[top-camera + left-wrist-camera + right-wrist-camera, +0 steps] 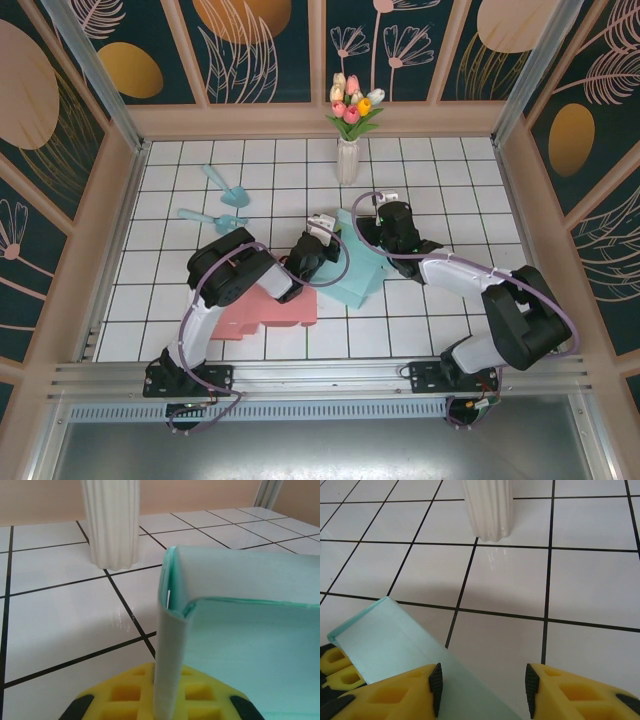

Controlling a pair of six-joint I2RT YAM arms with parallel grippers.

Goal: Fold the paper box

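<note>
We see the left jaws pinched shut on an upright flap of the teal paper box (355,285), while the right jaws stand half open, one yellow foam finger (390,695) touching its panel. The box lies in the middle of the counter (160,270), at 6 o'clock from the white ribbed vase (347,160).

Bright, even, diffuse light from above. White vase (489,507) casts only a soft grey shadow on the tiles (590,585) in front of it; faint glossy reflection just before its base. Left wrist view: paper box (240,645), nearer than vase, slightly soft low down.
</note>
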